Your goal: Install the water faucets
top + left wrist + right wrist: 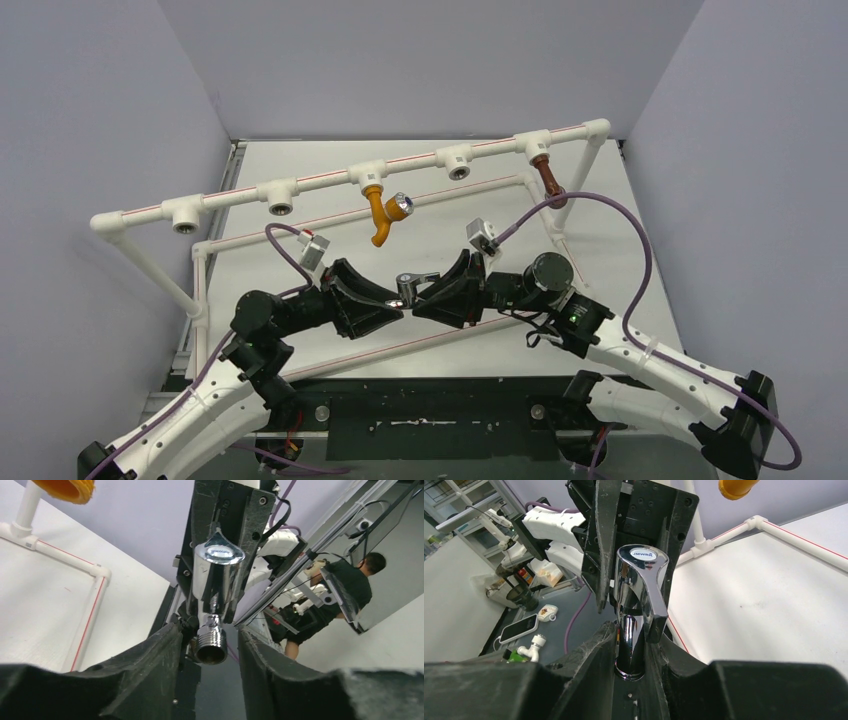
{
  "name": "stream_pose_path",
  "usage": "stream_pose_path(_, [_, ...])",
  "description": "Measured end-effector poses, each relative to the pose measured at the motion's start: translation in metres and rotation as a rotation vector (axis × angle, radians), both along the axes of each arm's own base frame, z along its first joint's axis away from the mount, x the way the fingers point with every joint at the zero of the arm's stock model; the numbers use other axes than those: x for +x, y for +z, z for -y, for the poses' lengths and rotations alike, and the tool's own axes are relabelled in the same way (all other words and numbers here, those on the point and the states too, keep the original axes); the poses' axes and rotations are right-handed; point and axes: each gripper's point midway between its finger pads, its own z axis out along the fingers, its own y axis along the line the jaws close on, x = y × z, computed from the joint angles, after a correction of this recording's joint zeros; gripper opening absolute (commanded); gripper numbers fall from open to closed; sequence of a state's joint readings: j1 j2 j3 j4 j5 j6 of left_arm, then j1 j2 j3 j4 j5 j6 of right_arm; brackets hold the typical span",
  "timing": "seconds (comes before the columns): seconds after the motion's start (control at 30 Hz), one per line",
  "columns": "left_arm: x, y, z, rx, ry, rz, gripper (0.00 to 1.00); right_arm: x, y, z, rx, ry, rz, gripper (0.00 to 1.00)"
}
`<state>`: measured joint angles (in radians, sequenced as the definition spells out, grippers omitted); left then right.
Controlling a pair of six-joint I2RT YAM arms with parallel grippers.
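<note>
Right wrist, right fingers clamping silver faucet

Silver faucet, shiny, lever handle, clamped mid-air in right gripper, orange faucet, chrome knob, hanging from pipe rail centre, brown faucet hanging at its right end.

The silver faucet is mirror-polished chrome metal; the fingers of the right gripper are matt black and rough-grained. At twelve o'clock from it, the orange faucet looks like glossy plastic, and the pipe frame is smooth white plastic above a matt white table.
</note>
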<state>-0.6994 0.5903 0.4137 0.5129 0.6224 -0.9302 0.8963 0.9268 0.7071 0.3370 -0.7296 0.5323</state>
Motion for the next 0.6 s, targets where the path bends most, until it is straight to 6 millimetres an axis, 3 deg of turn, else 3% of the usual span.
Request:
stream_pose_path(0.2, [0.006, 0.005, 0.000, 0.052, 0.037, 0.008, 0.78, 0.002, 0.003, 0.013, -0.015, -0.061, 0.050, 0.00])
stream_pose_path(0.3, [0.011, 0.024, -0.004, 0.094, 0.082, 0.057, 0.79, 0.010, 0.013, 0.023, -0.032, -0.144, 0.098, 0.00])
stream_pose_path(0.47, [0.020, 0.075, -0.014, 0.155, 0.181, 0.181, 0.79, 0.029, 0.037, 0.048, -0.052, -0.319, 0.190, 0.00])
stream_pose_path(0.6, [0.037, 0.107, -0.022, 0.223, 0.288, 0.248, 0.79, 0.044, 0.045, 0.067, -0.087, -0.447, 0.239, 0.00])
